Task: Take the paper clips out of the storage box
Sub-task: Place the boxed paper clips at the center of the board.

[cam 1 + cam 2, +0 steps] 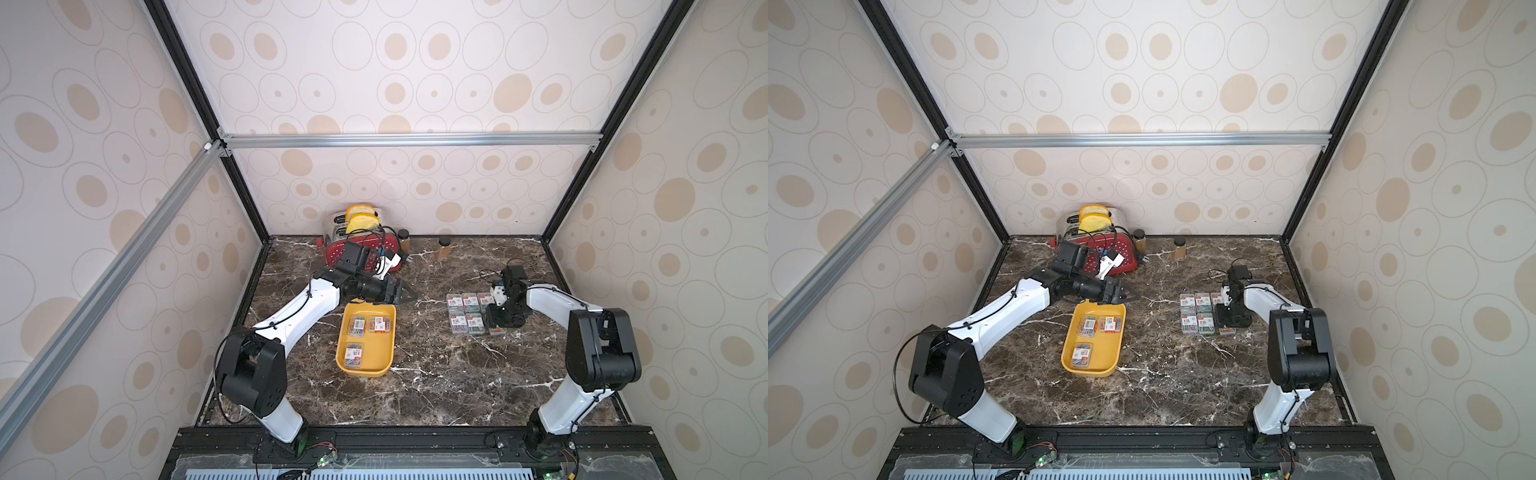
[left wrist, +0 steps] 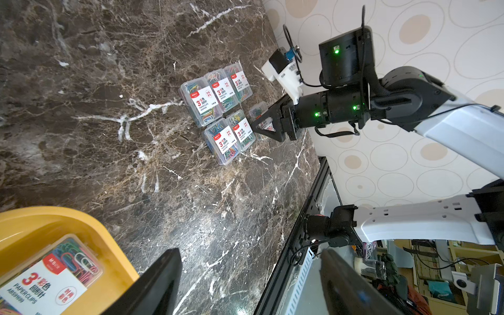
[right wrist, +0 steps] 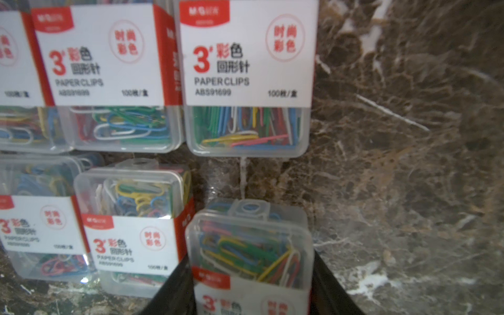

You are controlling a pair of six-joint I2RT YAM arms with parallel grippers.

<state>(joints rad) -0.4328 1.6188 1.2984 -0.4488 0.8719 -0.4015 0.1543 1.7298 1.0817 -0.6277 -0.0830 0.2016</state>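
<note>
Six out, three to go. Three cases of paper clips (image 1: 353, 356) lie in the storage box (image 1: 377, 353) mid-bench. Five sit near the bench's right edge, where the right gripper (image 3: 252, 255) pinches the sixth case (image 3: 251, 234). The left gripper (image 1: 407, 293) is spread and empty.

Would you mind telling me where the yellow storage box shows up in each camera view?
Both top views: storage box left of centre on the table.
Left wrist: cut off at a picture corner.
Right wrist: not in it.
Shared landmark: the grouped paper clip cases on the table, visible in all four.
</note>
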